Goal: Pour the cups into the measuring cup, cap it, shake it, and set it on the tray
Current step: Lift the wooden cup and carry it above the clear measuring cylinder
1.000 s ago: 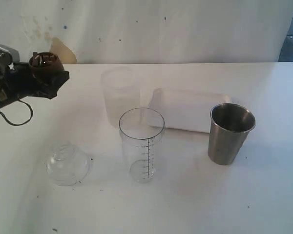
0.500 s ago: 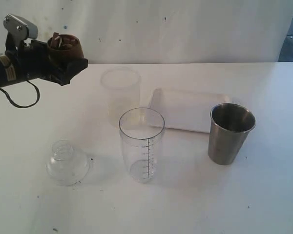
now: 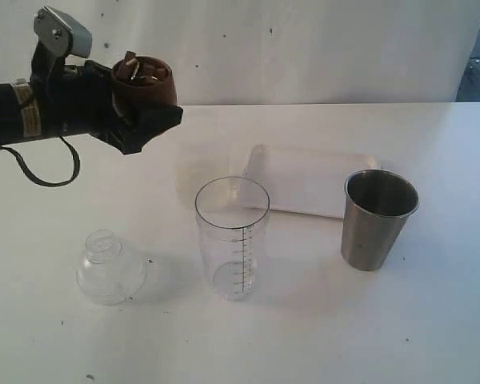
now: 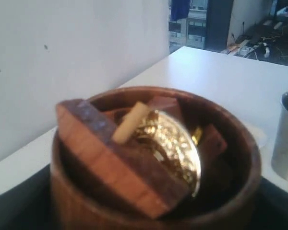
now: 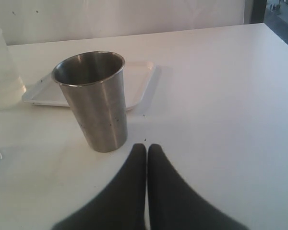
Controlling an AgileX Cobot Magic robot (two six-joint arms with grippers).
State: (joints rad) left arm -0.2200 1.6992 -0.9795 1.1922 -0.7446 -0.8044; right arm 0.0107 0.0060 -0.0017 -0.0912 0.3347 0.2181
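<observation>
My left gripper (image 3: 150,114) is shut on the small brown wooden cup (image 3: 144,80), held upright in the air up and to the left of the clear measuring cup (image 3: 232,240). The wooden cup (image 4: 153,163) holds wooden blocks and a gold disc. The measuring cup stands open at the table's middle, with its clear domed lid (image 3: 110,268) lying to its left. The steel tumbler (image 3: 378,218) (image 5: 93,100) stands to its right, in front of the white tray (image 3: 300,180) (image 5: 139,81). My right gripper (image 5: 147,148) is shut and empty, just near of the tumbler, and is out of the exterior view.
A frosted translucent beaker (image 3: 194,172) stands behind the measuring cup, left of the tray, partly hidden by my left arm. A black cable (image 3: 44,178) hangs under the left arm. A white wall runs behind the table.
My left arm has risen and swung right with the wooden cup, from the far left edge toward the measuring cup. Nothing else has moved.
</observation>
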